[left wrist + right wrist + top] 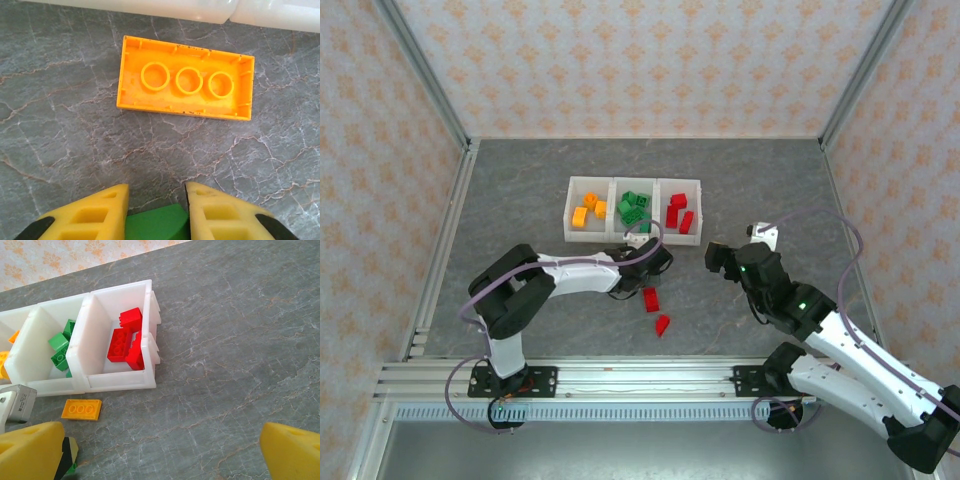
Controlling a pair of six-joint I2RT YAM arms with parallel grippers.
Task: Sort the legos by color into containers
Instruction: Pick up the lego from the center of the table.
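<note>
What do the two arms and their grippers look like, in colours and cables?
The left arm and the right arm have white shells, black joints and black bases. A thin purple cable loops along each. Small green lights glow on the right arm. The left gripper and the right gripper have blocky yellow fingers; the left ones show rectangular recesses.

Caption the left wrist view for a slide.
Left claw holding a green lego, with an upside-down orange lego lying short of the white containers.
</note>
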